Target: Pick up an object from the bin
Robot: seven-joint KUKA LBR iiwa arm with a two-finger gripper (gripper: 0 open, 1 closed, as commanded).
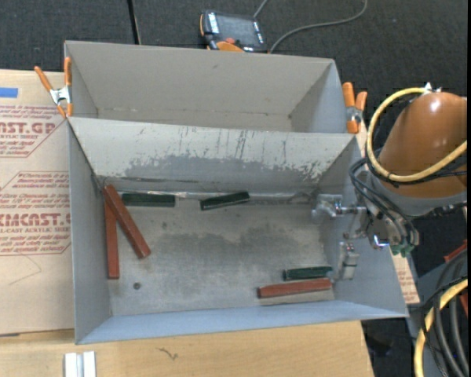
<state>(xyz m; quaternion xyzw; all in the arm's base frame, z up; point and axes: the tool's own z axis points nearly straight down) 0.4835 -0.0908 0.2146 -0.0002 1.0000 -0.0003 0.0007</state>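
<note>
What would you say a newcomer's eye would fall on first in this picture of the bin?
The arm's orange cover bulges in at the right, with the hand hanging just inside the right wall of the bin. Beside the hand, near the front right corner, lie a dark green stick and a reddish-brown stick. By the left wall two more reddish-brown sticks meet in a narrow V.

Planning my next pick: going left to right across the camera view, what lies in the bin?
leftmost red-brown stick → dark green stick at the back wall → second dark green stick → red-brown stick near the front wall → gripper
</note>
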